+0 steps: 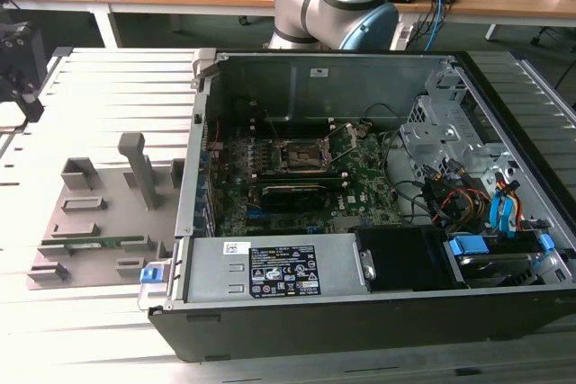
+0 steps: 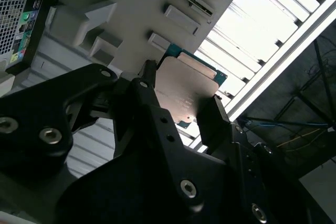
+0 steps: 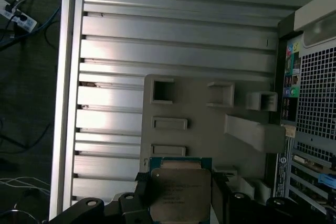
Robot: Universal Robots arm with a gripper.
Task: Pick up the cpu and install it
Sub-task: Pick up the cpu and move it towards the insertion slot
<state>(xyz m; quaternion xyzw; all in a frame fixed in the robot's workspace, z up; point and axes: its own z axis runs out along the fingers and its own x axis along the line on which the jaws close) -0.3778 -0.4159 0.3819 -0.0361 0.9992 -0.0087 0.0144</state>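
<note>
Cpu (image 3: 180,190): silvery-topped chip pinched by opposite edges in the gripper (image 2: 182,98), likely to keep its underside free for seating; held well above the table near the grey holding fixture (image 3: 199,129), beside the open computer case (image 1: 297,87).

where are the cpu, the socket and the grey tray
cpu (image 3: 181,191): first wrist view, middle of its metal top plate.
socket (image 1: 302,156): exterior view, centre of the dark square frame.
grey tray (image 1: 112,209): exterior view, bare flat part.
</note>
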